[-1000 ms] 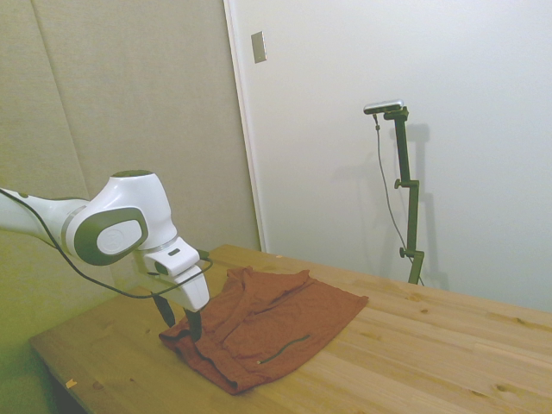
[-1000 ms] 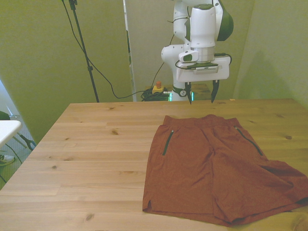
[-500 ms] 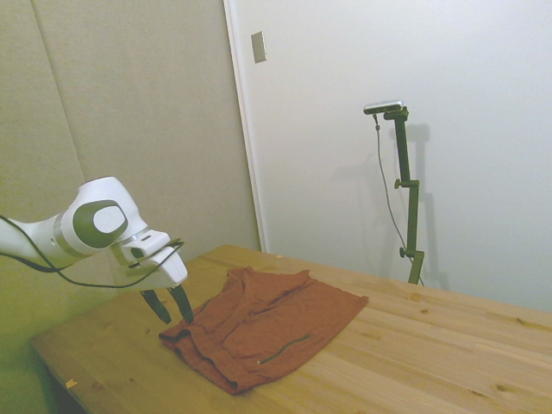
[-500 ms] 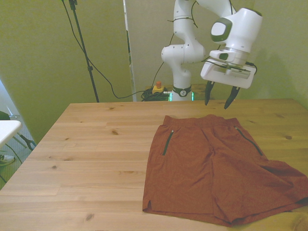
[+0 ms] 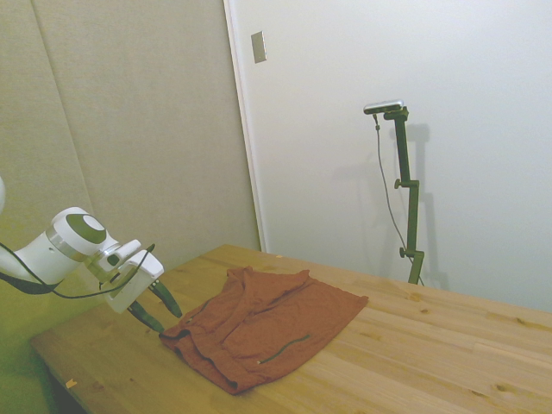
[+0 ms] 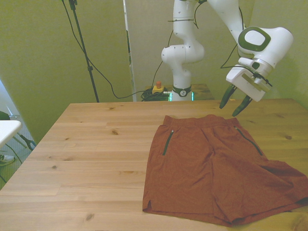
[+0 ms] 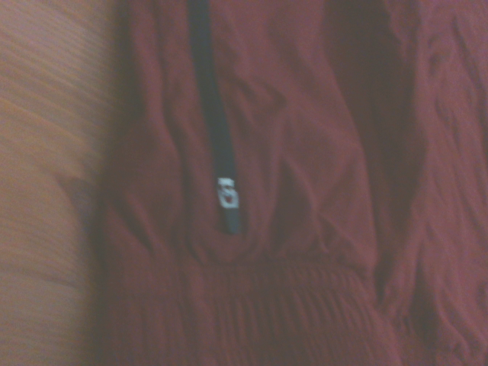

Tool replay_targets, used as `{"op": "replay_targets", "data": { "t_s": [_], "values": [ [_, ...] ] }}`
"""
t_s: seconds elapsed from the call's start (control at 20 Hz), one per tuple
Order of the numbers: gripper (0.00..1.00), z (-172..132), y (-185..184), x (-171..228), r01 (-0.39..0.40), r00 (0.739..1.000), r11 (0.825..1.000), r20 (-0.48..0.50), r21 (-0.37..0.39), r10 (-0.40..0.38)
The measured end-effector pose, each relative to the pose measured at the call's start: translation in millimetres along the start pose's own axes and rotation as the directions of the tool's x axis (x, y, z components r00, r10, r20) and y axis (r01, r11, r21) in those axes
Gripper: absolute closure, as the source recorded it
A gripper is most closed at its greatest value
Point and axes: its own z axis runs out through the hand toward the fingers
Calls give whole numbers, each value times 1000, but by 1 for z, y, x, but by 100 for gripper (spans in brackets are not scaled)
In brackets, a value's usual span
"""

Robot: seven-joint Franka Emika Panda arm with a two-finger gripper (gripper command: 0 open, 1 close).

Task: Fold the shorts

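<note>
The rust-red shorts point(image 6: 216, 163) lie spread flat on the wooden table point(image 6: 96, 154), waistband toward the far edge, with a dark zipper slit on each side. In the side view the shorts point(image 5: 267, 328) are a little rumpled. My gripper point(image 6: 235, 103) hangs open and tilted just above the waistband corner at the front view's right, holding nothing. The side view has the gripper point(image 5: 159, 311) close to the near end of the garment. A blurred wrist view is filled by red fabric and a dark zipper point(image 7: 217, 152) with a small white pull, above the gathered waistband point(image 7: 290, 313).
A light wood table point(image 5: 414, 354) stretches wide beside the shorts. A white object point(image 6: 7, 130) pokes in at the front view's left edge. Cables and a small orange-topped device point(image 6: 157, 88) lie behind the table's far edge.
The gripper has swung from the waistband's middle toward the front view's right, tilting over and dropping lower. It stays open. The shorts have not moved.
</note>
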Motion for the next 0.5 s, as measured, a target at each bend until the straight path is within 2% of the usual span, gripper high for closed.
{"op": "replay_targets", "data": {
  "t_s": [0.3,0.5],
  "values": [
    [0,5,-33,-1,21,1000,1000,22,20,-22],
    [0,12,-34,-1,6,1000,1000,29,-16,-5]
  ]
}}
